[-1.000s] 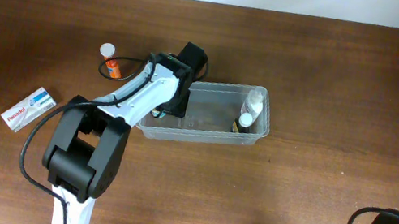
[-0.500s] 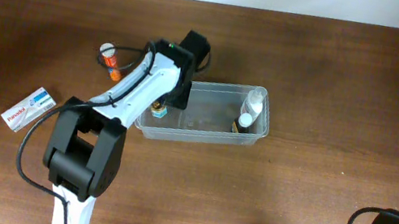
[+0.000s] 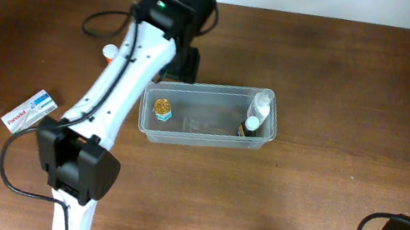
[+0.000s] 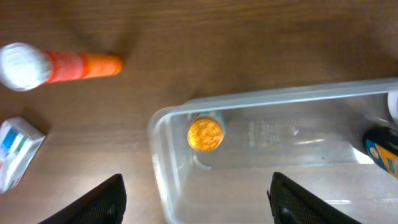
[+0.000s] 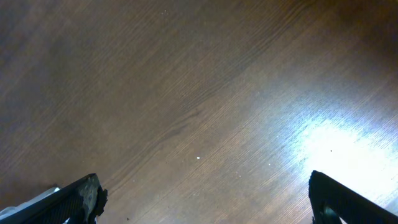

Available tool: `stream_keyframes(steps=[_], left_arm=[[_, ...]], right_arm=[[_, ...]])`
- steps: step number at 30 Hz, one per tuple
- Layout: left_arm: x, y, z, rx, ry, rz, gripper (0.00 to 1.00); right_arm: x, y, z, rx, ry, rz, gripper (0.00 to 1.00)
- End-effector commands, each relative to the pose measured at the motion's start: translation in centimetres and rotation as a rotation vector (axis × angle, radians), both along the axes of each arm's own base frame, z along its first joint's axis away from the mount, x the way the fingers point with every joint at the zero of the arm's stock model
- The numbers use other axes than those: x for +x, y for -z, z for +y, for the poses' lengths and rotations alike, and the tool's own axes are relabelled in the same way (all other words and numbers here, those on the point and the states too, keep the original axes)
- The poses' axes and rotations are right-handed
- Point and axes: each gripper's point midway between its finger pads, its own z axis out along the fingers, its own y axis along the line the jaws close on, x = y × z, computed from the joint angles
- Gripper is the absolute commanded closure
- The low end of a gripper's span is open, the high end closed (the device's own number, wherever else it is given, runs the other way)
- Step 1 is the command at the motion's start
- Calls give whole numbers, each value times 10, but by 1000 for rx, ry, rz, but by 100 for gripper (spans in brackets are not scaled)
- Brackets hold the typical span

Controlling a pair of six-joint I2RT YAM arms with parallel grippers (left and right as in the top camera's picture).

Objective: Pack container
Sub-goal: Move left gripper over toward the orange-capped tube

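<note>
Biggest thing first: a dark brown wooden table (image 3: 345, 89), fine streaky grain, with a bright glare patch seen under the right gripper (image 5: 205, 194). That gripper's fingers are spread wide over bare wood and nothing is held.

The left gripper (image 4: 198, 190) is partly open and nothing is gripped. The container (image 4: 280, 99) is found right below it, just ahead of the two black fingertips. It's a cloudy grey, glossy plastic tub, rectangular with rounded corners and a raised rim, and the wood grain can't be seen through its walls. Its far left corner sits ahead of the fingers.

Out past the left finger, a small flat cardboard box (image 4: 15, 149) in white, blue and green is laid on the table, well apart from the tub. Further ahead on that same side, an orange tube (image 4: 74, 65) with a ribbed white cap is lying on its side, clear of the rim.

Inside the tub, a little bottle with a shiny gold round cap (image 4: 206, 134) is stood upright at the end nearest the gripper. At the far end, off beyond the right finger, two bottles (image 3: 261, 104) are tucked together, the dark one with a blue label (image 4: 382, 152) only partly seen.
</note>
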Motion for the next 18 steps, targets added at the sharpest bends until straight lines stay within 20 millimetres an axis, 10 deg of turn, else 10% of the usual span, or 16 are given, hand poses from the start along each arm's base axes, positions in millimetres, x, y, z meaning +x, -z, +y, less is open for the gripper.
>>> stream_keyframes(steps=[1,18], left_arm=[[5,-21,23,-28,-59,-24,26],[-13,-45,146,-129,-383,22,23]], right_arm=[[-1,-10,-1,-12,8,-27,2],[-1,-10,-1,-12,8,-27,2]])
